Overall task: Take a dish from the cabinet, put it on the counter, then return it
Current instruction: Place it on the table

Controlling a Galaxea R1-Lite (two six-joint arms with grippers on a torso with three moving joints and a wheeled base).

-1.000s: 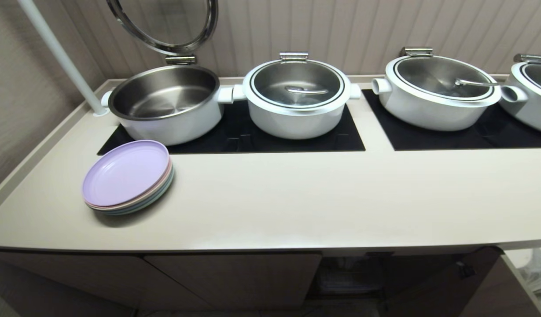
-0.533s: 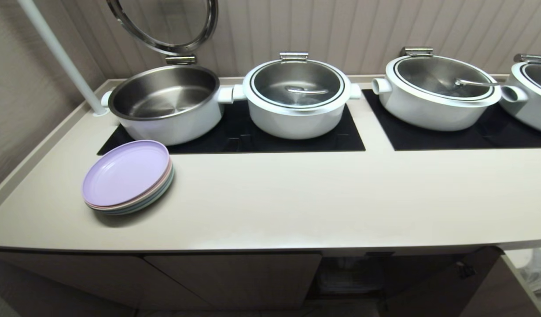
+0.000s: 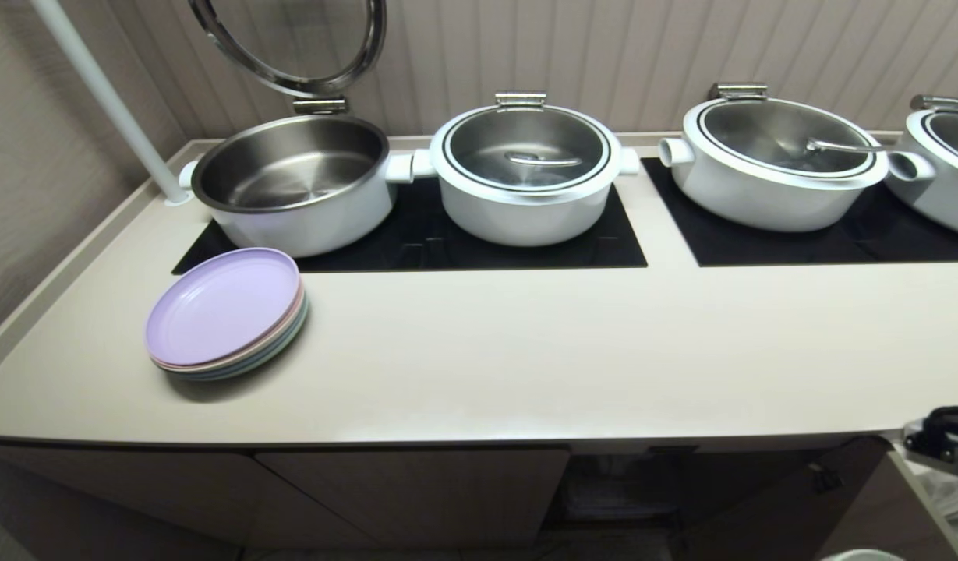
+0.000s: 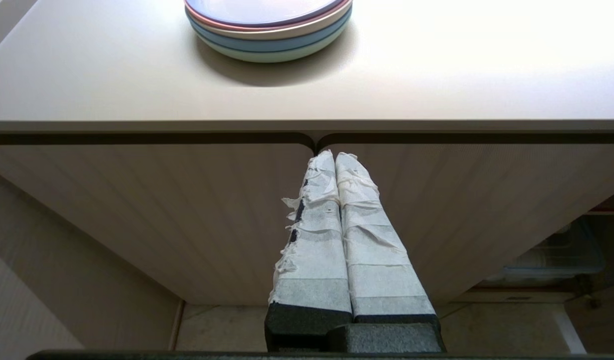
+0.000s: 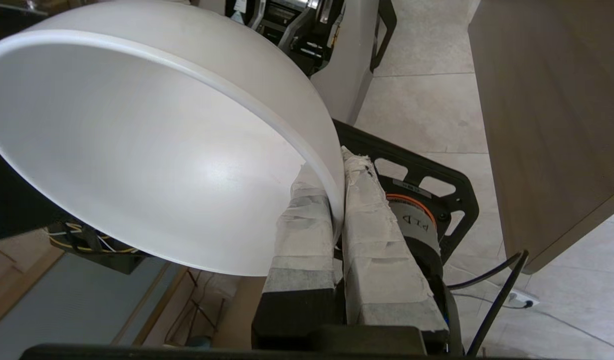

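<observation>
At the worktop's (image 3: 525,366) near right corner, low and just off its front edge: my right hand (image 5: 336,200), taped fingers pinching the rim of the small white bowl (image 5: 152,150), one finger inside the wall, one outside. The head view catches only a dark part of that arm at the far right margin and a bit of the bowl's rim at the bottom edge; the hand itself and the rest of the bowl I see in the wrist view alone.

Bowl: held clear of any surface, tilted, its open mouth turned toward the wrist camera, floor tiles behind it. Not yet on the worktop.

Governing relation, as I judge it: the bare stretch of worktop lies up and to the left of the right hand, so the carry should go up over the front edge and inward. The rim needs levelling before the foot meets the surface.

Left hand (image 4: 336,160): taped fingers pressed together, holding nothing, parked low facing the ribbed doors of the cabinet (image 4: 137,200). It is the farther of the two from the bowl.

Worktop contents: stack of pastel plates (image 3: 225,312), lilac uppermost, front left; four white pots along the back on black hob panels (image 3: 479,241), the leftmost pot (image 3: 291,183) with its lid raised. The middle front stands free.

Cabinet, right bay: open, a plastic bin dimly visible inside.
</observation>
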